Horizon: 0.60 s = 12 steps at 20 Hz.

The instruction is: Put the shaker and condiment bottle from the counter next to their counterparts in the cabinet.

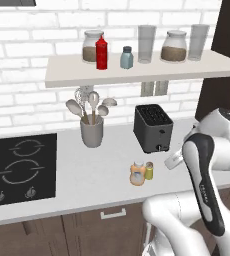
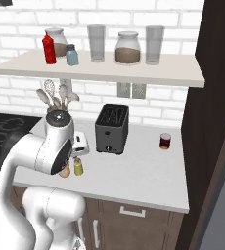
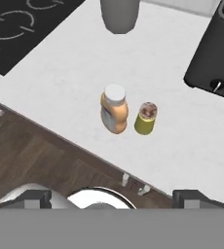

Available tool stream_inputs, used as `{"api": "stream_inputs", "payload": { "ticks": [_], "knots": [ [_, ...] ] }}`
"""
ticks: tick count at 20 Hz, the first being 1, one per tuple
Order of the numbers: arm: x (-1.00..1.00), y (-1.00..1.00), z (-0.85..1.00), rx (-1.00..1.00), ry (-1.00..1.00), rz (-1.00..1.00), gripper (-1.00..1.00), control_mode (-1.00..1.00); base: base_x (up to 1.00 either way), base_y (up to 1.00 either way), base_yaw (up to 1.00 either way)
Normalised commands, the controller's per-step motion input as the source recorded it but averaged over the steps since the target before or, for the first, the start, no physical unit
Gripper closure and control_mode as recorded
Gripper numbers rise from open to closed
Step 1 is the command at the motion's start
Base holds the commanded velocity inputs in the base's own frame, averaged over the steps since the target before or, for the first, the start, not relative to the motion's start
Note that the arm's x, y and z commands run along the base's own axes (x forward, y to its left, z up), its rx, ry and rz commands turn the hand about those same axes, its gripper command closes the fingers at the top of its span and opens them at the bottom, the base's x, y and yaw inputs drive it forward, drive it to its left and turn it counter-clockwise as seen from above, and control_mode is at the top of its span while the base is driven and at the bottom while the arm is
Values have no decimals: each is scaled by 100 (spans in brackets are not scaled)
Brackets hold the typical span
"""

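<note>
The tan-orange condiment bottle [image 3: 115, 109] with a pale cap stands on the pale counter [image 3: 60, 82], near its front edge. The small yellow-olive shaker [image 3: 146, 118] stands close beside it. Both also show as the bottle [image 1: 137, 173] and the shaker [image 1: 149, 171] in front of the toaster. My gripper [image 3: 113, 198] hangs above them, open and holding nothing, its fingertips [image 3: 192, 197] wide apart. The gripper's white hand [image 2: 80, 144] sits well above the pair. On the cabinet shelf [image 1: 137, 75] stand the red squeeze bottle [image 1: 101, 52] and the blue-grey shaker [image 1: 126, 58], side by side.
A black toaster [image 1: 153, 128] stands behind the pair, and a grey utensil holder [image 1: 92, 131] to its left. The black cooktop [image 1: 19, 167] lies at far left. Jars and glasses [image 1: 147, 44] share the shelf. A small dark jar [image 2: 166, 141] stands near the tall dark cabinet at right.
</note>
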Motion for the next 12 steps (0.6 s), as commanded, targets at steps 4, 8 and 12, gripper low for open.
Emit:
{"api": "stream_inputs", "payload": {
  "ticks": [4, 8, 12],
  "knots": [
    [-40, -2, -46, 15, -33, 11, -100, -100, 0, 0, 0],
    [-9, 9, -62, 12, -35, 8, -100, -100, 0, 0, 0],
    [-4, 15, -46, 10, -13, 11, -100, -100, 0, 0, 0]
  ]
}}
